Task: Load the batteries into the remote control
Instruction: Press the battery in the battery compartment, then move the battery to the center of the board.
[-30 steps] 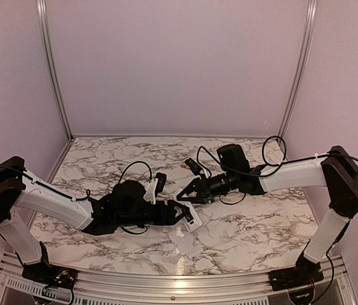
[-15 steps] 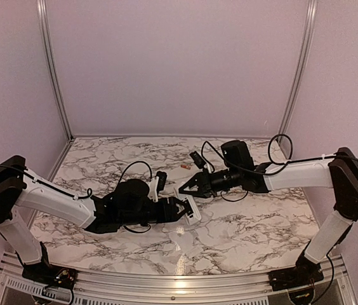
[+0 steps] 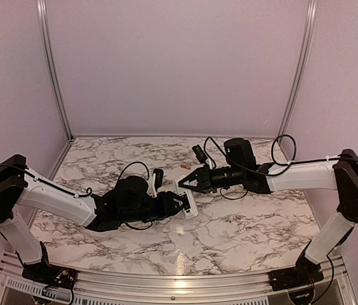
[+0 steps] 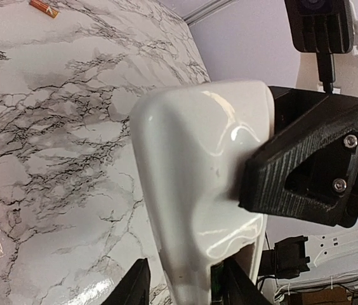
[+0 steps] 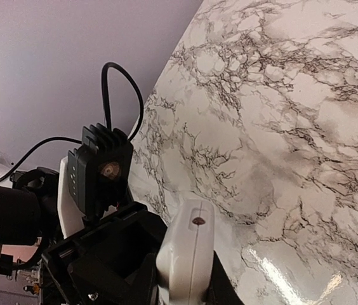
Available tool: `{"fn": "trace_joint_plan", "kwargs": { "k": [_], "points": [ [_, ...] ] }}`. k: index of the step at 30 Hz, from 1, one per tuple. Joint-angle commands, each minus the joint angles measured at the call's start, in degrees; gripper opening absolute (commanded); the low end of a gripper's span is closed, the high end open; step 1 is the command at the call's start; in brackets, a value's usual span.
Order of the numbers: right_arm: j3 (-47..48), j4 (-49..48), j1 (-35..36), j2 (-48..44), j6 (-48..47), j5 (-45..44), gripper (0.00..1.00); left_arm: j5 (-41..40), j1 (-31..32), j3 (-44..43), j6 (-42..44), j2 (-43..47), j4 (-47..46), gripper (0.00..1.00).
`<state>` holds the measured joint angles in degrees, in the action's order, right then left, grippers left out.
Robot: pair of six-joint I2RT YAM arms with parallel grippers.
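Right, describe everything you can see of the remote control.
The remote control is a glossy white plastic slab, smooth side showing, with a seam and a small dark spot along one edge. It is held off the marble table; the right gripper is shut on its far end and the left gripper straddles its near end.

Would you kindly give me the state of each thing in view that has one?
right gripper: shut on the remote control.
left gripper: jaws either side of the remote control, grip unclear.
remote control: off the table, between both grippers.
battery: loose on the table, not loaded.
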<state>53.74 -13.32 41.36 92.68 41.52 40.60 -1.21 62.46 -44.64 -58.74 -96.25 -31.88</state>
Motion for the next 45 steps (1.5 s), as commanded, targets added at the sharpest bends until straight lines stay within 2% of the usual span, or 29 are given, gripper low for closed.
{"fn": "trace_joint_plan", "kwargs": {
  "k": [1, 5, 9, 16, 22, 26, 30, 35, 41, 45],
  "points": [
    [1.5, -2.5, 0.7, -3.9, 0.7, 3.3, 0.0, -4.3, -2.4, 1.4, -1.2, -1.6, 9.1, 0.4],
    [1.3, -2.7, 0.5, -3.6, 0.7, 3.6, 0.0, -2.0, -2.4, 0.5, 2.9, -1.9, 6.9, 0.51],
    [0.3, -3.0, -0.1, -3.5, 0.3, 4.0, 0.0, 0.0, -2.4, 0.0, 7.9, -0.1, 4.6, 0.74],
    [-5.1, -7.0, -4.6, -5.3, 0.7, 5.4, 0.0, 1.8, -3.2, -0.7, 20.2, 6.3, 5.2, 0.88],
    [-9.9, -8.0, -10.5, -7.9, 0.3, 6.0, 0.0, 5.9, -7.2, -4.6, 29.5, 6.1, 12.1, 0.9],
    [-12.0, -7.2, -14.2, -9.9, -0.4, 6.8, 0.0, 5.1, -10.2, -14.9, 37.3, 0.0, 24.0, 0.9],
    [-14.2, -5.4, -18.6, -12.6, -1.4, 7.0, 0.0, -0.9, -13.9, -25.8, 38.6, -8.3, 34.7, 0.86],
    [-15.8, -3.9, -21.9, -14.5, -2.5, 7.5, 0.0, -3.7, -15.6, -37.9, 43.6, -18.2, 40.2, 0.85],
    [-16.2, -3.4, -22.6, -14.7, -3.1, 8.1, 0.0, 3.6, -18.4, -51.3, 51.1, -28.7, 44.4, 0.92],
    [-16.5, -3.7, -22.8, -14.4, -3.2, 8.4, 0.0, 5.0, -20.4, -60.2, 51.0, -34.7, 46.8, 0.95]
  ]
}}
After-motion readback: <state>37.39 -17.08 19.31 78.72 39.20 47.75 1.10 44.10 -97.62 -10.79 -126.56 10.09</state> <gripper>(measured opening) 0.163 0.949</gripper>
